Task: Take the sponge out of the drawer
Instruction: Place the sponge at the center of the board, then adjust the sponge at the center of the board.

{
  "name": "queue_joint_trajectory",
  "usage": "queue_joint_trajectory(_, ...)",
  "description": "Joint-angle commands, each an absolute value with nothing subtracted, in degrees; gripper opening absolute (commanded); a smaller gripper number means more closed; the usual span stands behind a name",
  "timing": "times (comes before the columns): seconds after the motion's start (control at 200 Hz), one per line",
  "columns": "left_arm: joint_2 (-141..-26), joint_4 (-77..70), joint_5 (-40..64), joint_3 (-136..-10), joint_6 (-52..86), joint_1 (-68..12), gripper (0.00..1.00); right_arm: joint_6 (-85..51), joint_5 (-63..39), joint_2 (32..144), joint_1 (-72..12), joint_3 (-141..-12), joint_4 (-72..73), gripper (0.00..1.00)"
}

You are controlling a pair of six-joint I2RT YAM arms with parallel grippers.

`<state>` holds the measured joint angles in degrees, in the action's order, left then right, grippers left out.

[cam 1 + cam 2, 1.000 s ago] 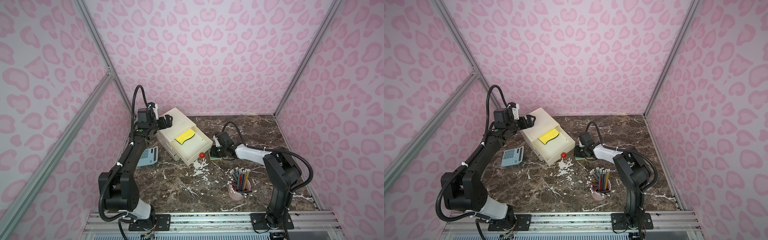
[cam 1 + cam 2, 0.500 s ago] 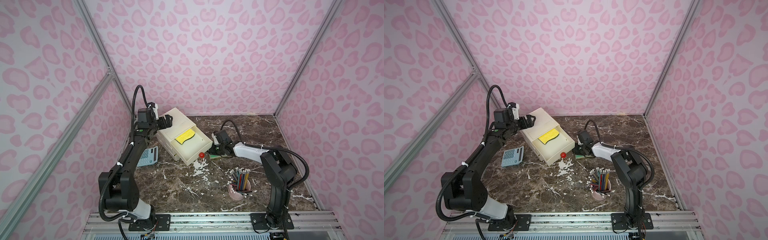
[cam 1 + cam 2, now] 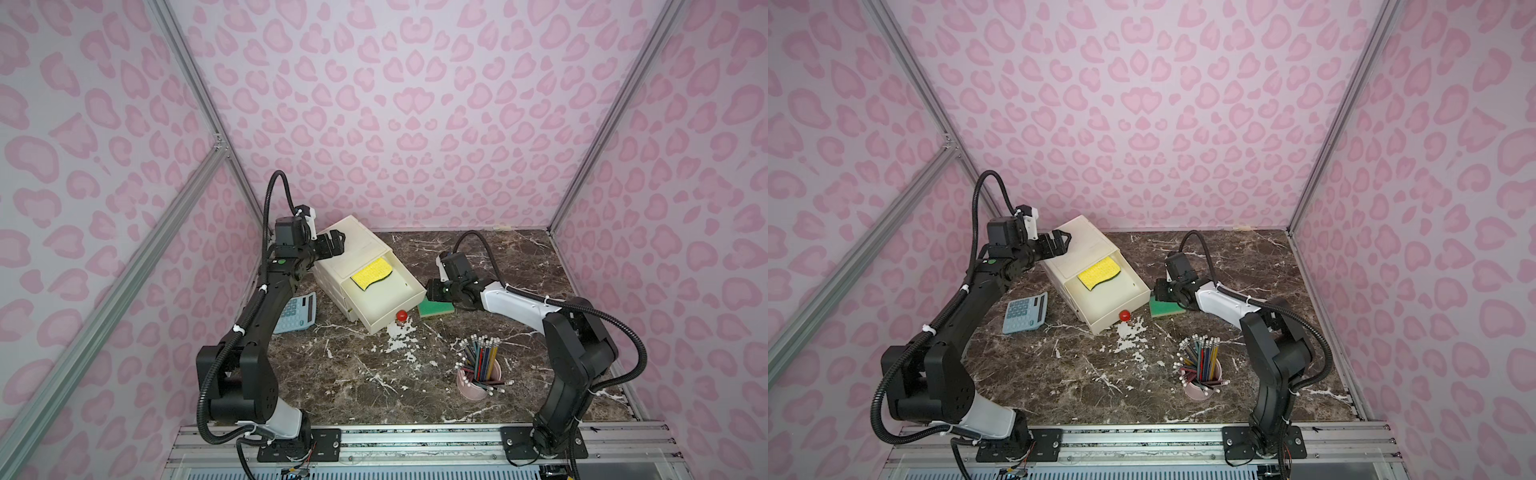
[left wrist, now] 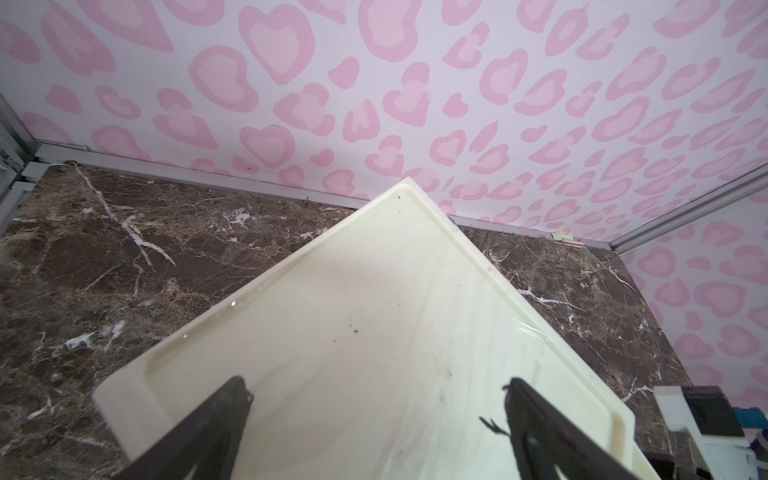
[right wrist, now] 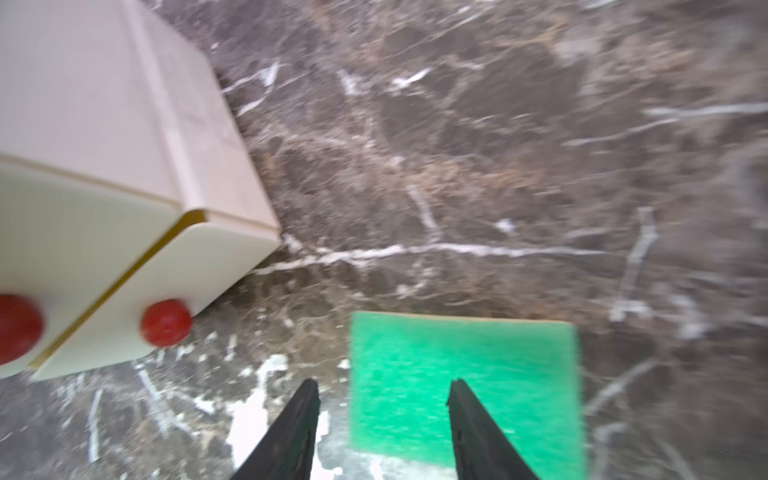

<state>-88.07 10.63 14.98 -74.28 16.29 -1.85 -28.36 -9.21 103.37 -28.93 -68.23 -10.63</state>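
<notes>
Opened the right gripper [image 5: 382,388] from pinched fully closed a second ago to roughly half spread; holding nothing now. Hovering low over the green sponge [image 5: 465,374], with one fingertip above its near part and one above bare tabletop [image 5: 457,166]. Let that green sponge [image 3: 436,308] down flat around the middle of the tabletop, toward the back edge, just beside the pulled-out drawer [image 3: 380,297] and near its red knob [image 3: 401,316]. Reads as a release just finished, so probably one sponge already delivered out of the drawer. Cannot confirm from here where that one came from.

Left inside the open top drawer a yellow sponge [image 3: 371,274], at the inner end next to the cabinet body, unmoved over the last second. If meant as the task's sponge, then not yet done: calls for a lift clear of the green one and a reach over the drawer wall.

No change at the left gripper [image 4: 376,383]: spread wide, empty, poised over the rear top of the cabinet [image 4: 353,311] near the back left corner of the tabletop. Cannot tell whether pressing on it.
</notes>
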Motion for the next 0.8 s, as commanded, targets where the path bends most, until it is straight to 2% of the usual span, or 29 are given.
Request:
queue_joint_trajectory(0.0,-88.3,16.1,14.4,-74.2,16.6,-1.8,0.98,-25.4,-7.9,103.3,-27.4,-68.3,-9.9,0.53)
queue_joint_trajectory(0.195,-88.5,16.1,14.2,-74.2,16.5,-1.8,0.98,-20.3,-0.3,110.1,-25.6,-76.5,-15.8,0.54)
queue_joint_trajectory(0.385,-88.8,16.3,14.0,-74.3,16.4,-1.8,0.98,-17.7,2.5,116.6,-25.2,-83.3,-19.1,0.53)
queue_joint_trajectory(0.795,-89.4,16.2,14.3,-74.4,16.6,-1.8,0.98,-16.3,1.7,119.9,-24.8,-81.8,-19.5,0.46)
